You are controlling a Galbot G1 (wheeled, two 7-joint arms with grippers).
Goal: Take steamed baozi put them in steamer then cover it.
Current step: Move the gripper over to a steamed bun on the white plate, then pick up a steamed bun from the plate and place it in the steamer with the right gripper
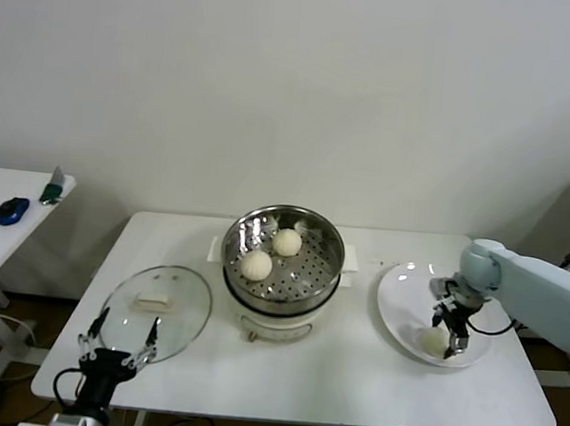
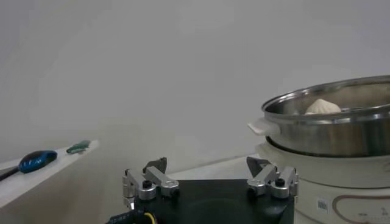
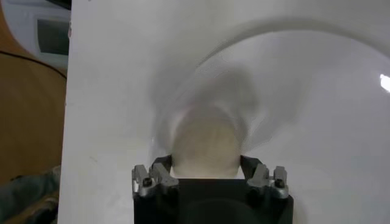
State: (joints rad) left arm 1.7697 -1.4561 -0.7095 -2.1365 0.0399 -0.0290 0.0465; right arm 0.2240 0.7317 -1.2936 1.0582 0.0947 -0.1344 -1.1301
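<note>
Our right end effector (image 1: 450, 342) straddles the baozi (image 3: 205, 146) on the white plate (image 1: 400, 299), fingers flanking it, grasp not confirmed; the steamer (image 1: 284, 255) lies toward our left. Left end effector (image 1: 116, 351) idles, released.

Shiny metal steamer (image 1: 284, 255) (perforated tray inside), clear glass lid (image 1: 156, 311), smooth matt buns (image 1: 256, 265), glossy white plate (image 1: 402, 291).

The round cream-white bun (image 3: 205, 146) on the white round plate (image 1: 400, 291) is partly hidden by the right gripper (image 3: 207, 167); its fingertips are in view on either side of it, but whether they grip it cannot be told. In the shiny round steel steamer (image 2: 341, 125), one bun's (image 2: 323, 107) top peeks over the rim.
</note>
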